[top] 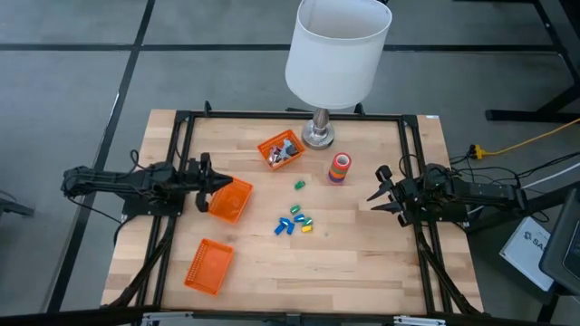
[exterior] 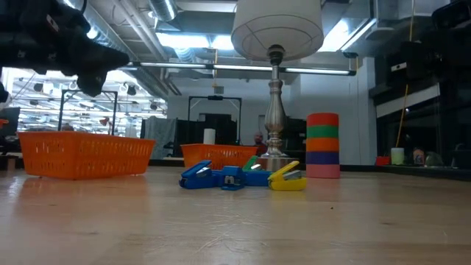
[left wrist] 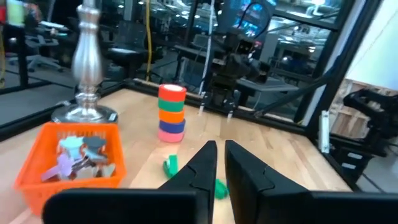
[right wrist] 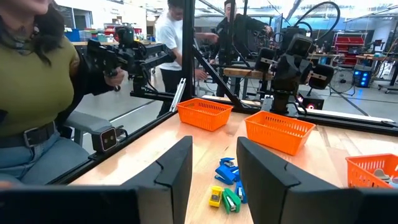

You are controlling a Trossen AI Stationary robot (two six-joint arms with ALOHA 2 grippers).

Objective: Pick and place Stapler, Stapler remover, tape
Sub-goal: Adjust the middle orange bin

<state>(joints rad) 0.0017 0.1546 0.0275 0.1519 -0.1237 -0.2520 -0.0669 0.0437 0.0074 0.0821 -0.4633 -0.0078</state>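
Near the left edge of the pale wooden worktop [top: 362, 263], the left gripper [top: 203, 179] hovers beside a tilted orange mesh plastic basket [top: 230, 200], its dark fingers [left wrist: 205, 168] drawn almost together with a thin gap and nothing between them. The right gripper [top: 381, 192] waits near the right edge, jaws partly open and empty.

The next pick looks best taken from above, closing across a piece's narrow sides, since these small parts would probably skid if nudged. The cluster of little blue, green and yellow angular plastic pieces [top: 294, 223] lies at the middle of the worktop. The stack of ring-shaped tape rolls [top: 340, 167], red, orange, green and purple, stands upright towards the far edge, beside the silver metal lamp base [top: 318, 137]. It looks smooth and top-heavy, so it would need a level grip.
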